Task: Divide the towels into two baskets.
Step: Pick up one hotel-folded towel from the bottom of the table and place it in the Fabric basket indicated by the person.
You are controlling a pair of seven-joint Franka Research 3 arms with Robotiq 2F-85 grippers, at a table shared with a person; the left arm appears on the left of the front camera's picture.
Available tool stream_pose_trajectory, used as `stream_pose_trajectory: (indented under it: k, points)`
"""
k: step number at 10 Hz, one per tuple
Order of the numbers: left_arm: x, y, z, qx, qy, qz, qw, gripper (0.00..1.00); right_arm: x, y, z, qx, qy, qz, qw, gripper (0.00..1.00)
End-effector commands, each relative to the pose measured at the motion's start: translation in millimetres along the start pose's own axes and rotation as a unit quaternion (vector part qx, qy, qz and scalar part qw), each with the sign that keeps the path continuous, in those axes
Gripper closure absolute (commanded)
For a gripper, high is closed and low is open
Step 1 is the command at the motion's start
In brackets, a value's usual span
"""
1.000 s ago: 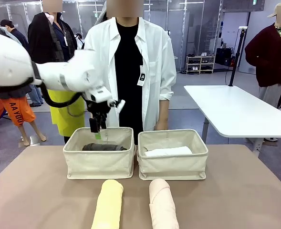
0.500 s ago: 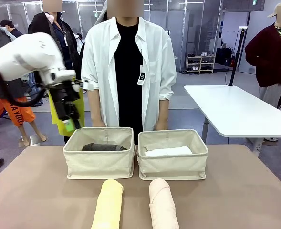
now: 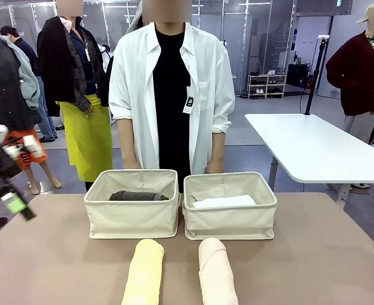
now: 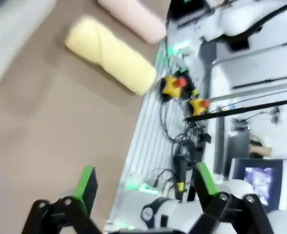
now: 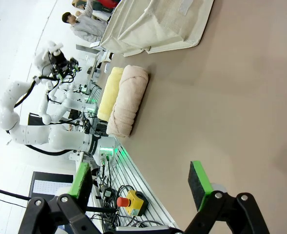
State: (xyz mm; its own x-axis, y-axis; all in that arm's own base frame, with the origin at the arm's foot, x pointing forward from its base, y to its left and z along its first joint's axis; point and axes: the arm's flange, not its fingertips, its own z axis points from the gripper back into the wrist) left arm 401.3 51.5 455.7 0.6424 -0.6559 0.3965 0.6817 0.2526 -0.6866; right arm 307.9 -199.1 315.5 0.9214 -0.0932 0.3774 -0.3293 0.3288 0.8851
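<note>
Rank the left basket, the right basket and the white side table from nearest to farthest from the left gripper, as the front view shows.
1. The left basket, holding the dark grey towel, on the left gripper's side.
2. The right basket, directly to its right.
3. The white side table, far right and farther back.

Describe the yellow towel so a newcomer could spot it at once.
On the brown table, find the left basket. Just in front of it, toward the robot, lies the yellow towel, rolled, beside the peach-pink towel; only it is yellow.
</note>
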Motion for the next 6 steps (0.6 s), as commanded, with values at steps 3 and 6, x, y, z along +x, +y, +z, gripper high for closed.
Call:
stream_pose_trajectory:
  k: [3,6]
  points:
    - [-114,25,28,-0.067,-0.138,0.119,0.981,0.00,-1,3,-1,-0.004,0.000,0.000,1.000,0.00]
    - [-186,53,2,-0.126,-0.232,0.167,0.950,0.00,-1,3,-1,-0.004,0.000,0.000,1.000,0.00]
